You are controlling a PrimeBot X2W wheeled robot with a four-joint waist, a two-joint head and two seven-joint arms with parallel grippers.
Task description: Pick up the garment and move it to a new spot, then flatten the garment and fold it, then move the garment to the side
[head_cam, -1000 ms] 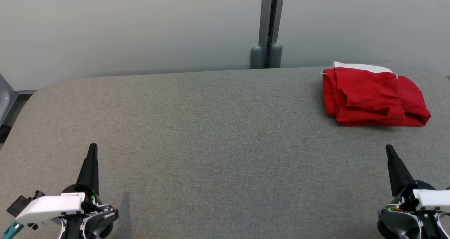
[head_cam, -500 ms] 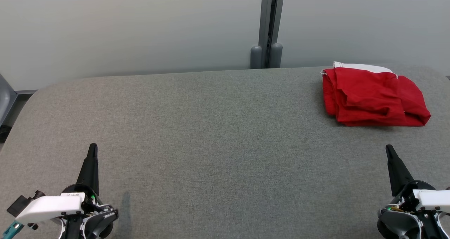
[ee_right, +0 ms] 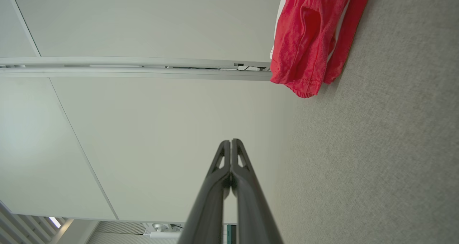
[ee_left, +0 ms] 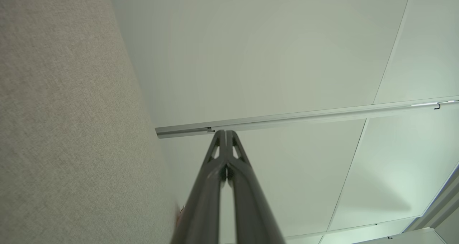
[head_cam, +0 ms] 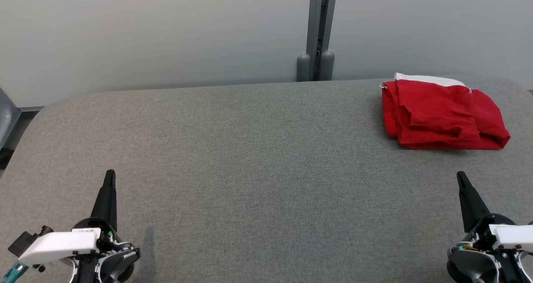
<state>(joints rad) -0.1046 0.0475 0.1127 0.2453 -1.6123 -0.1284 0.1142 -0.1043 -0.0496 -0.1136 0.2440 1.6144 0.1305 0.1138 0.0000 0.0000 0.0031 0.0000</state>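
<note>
The red garment (head_cam: 441, 114) lies folded in a loose, rumpled bundle at the far right of the grey tabletop (head_cam: 250, 170) — a white edge (head_cam: 429, 79) showing along its far side, creases across its top.

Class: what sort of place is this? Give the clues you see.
Probably an indoor robot test room: a grey fabric-covered table, plain pale wall panels joined by a metal post, and a folded red garment.
</note>
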